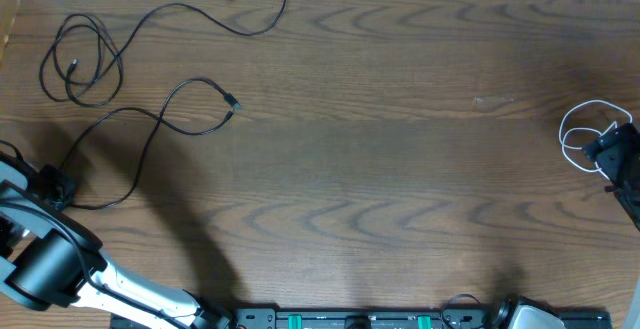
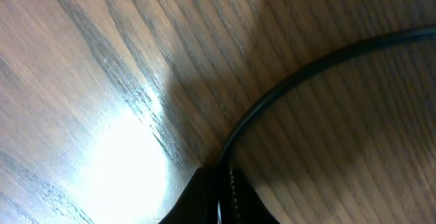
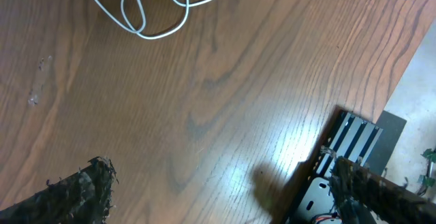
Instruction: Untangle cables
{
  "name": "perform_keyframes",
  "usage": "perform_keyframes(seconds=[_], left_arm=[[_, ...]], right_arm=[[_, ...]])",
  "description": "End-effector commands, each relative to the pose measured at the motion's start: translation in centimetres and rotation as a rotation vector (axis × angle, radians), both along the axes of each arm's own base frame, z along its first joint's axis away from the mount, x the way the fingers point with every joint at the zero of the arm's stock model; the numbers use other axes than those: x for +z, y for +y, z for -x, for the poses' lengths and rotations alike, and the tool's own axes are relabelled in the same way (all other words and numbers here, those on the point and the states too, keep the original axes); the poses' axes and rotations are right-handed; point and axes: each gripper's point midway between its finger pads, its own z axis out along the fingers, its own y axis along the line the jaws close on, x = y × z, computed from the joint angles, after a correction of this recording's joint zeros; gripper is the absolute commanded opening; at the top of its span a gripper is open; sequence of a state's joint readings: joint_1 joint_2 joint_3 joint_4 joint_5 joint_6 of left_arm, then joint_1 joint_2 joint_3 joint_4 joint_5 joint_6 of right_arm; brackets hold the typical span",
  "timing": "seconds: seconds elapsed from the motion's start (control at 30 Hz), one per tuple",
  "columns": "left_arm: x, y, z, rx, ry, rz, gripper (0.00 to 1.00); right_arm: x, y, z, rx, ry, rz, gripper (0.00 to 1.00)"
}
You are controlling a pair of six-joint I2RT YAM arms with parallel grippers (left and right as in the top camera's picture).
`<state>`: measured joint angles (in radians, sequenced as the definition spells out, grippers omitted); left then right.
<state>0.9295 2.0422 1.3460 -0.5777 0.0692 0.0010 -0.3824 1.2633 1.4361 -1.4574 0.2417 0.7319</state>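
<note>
Two long black cables lie at the table's upper left. One black cable (image 1: pixel 85 64) is looped, with a tail running right to a plug. The other black cable (image 1: pixel 150 119) runs from its plug down to my left gripper (image 1: pixel 60 186). In the left wrist view that black cable (image 2: pixel 300 74) arcs into my left gripper (image 2: pixel 221 193), whose jaws are shut on it. A short white cable (image 1: pixel 582 134) lies coiled at the far right. My right gripper (image 1: pixel 603 151) sits just beside the coil. In the right wrist view the white cable (image 3: pixel 153 9) lies ahead of my open right gripper (image 3: pixel 225 197), which holds nothing.
A black rail with green parts (image 1: pixel 350 319) runs along the table's front edge, and also shows in the right wrist view as the rail (image 3: pixel 347 142). The table's left edge (image 1: pixel 8 19) is close to the looped cable. The left arm (image 1: pixel 60 269) reaches in from the bottom left.
</note>
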Motion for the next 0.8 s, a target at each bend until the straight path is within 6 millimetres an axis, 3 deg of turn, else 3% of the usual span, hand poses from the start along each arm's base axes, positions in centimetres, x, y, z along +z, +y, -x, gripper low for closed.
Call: perform_keyframes(seconds=[0.0,0.13,0.33,0.4,0.57,0.77], left_arm=[[-3.1,-0.9,0.5,-0.005,0.033,0.054,0.08],[-2.4,-0.1,-1.9,-0.04,-0.017,-0.008,0.07],[1.0,0.9,-7.6,-0.183,-0.093,-0.131,0.07],[2.2,1.6,-8.6,-0.207,-0.073,-0.195,0.07],[4.2,4.5,-7.7,-0.152,0.046,-0.351,0.08],[4.5,5.8,-6.0,-0.108,0.082,-0.373,0.08]], right_arm=[[0.1,-0.2,0.2,-0.022,-0.003,0.007,0.99],[0.1,-0.2,0.2,-0.022,-0.003,0.007,0.99],[0.1,-0.2,0.2,-0.022,-0.003,0.007,0.99],[0.1,-0.2,0.2,-0.022,-0.003,0.007,0.99],[0.1,-0.2,0.2,-0.022,-0.003,0.007,0.99],[0.1,-0.2,0.2,-0.022,-0.003,0.007,0.99]])
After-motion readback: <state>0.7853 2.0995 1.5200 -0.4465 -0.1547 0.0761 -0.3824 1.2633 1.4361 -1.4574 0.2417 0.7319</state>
